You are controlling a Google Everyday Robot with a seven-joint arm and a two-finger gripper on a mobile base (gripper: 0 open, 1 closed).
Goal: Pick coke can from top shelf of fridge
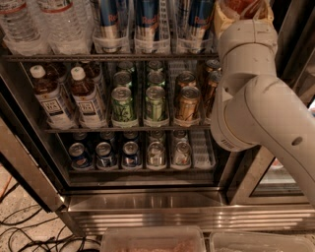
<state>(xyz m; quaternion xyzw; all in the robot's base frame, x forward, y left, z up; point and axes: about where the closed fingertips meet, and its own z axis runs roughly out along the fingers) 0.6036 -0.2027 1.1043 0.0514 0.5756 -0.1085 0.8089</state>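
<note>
The coke can [242,5] shows only as a red patch at the very top right, at the right end of the top shelf [98,57], a dark wire rack with clear lane trays. My gripper [242,12] is at the top edge of the view, right around that red can, at the end of my white arm [256,108]. The arm reaches up into the fridge [147,204] and hides the right ends of the shelves. Most of the can is cut off by the frame edge.
Slim blue-and-silver cans [147,19] and water bottles [59,24] fill the top shelf. Tea bottles [83,98], green cans [122,103] and gold cans [187,103] stand on the middle rack. More cans [130,153] stand below. Cables [19,231] lie on the floor.
</note>
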